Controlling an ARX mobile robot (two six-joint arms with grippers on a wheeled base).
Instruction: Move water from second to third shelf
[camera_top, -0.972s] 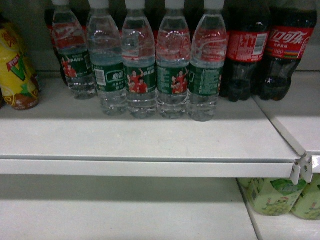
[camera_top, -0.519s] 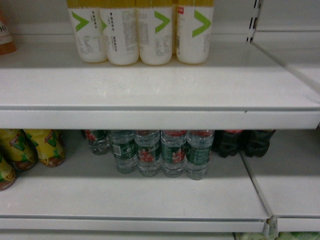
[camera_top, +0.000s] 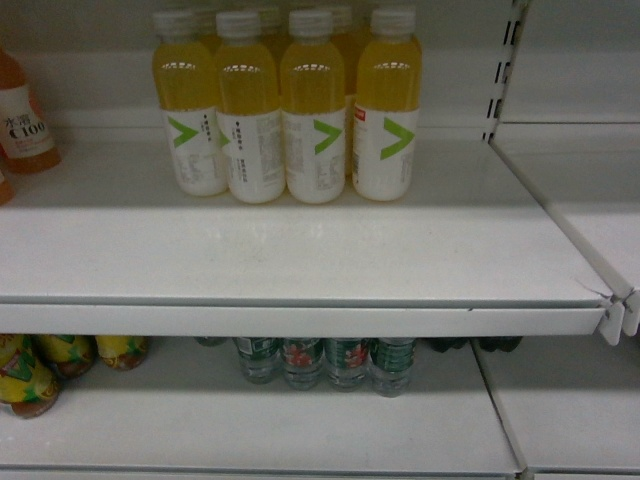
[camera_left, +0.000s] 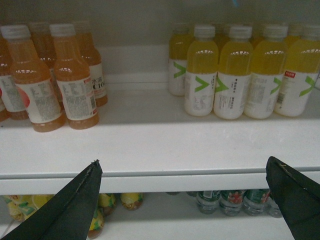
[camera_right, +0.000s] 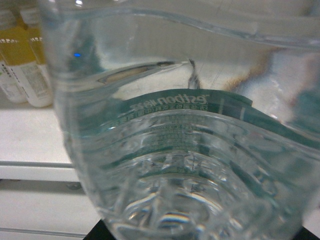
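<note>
A white shelf (camera_top: 300, 260) is seen across the head view, carrying a group of yellow juice bottles (camera_top: 290, 110). Orange drink bottles (camera_left: 50, 75) are stood to their left on the same shelf. On the shelf below, a row of green-labelled water bottles (camera_top: 325, 362) is partly hidden. One water bottle (camera_right: 190, 150) fills the right wrist view, apparently clamped in the right gripper, though its fingers are barely visible. The left gripper (camera_left: 185, 200) is held spread wide, empty, before the shelf edge.
</note>
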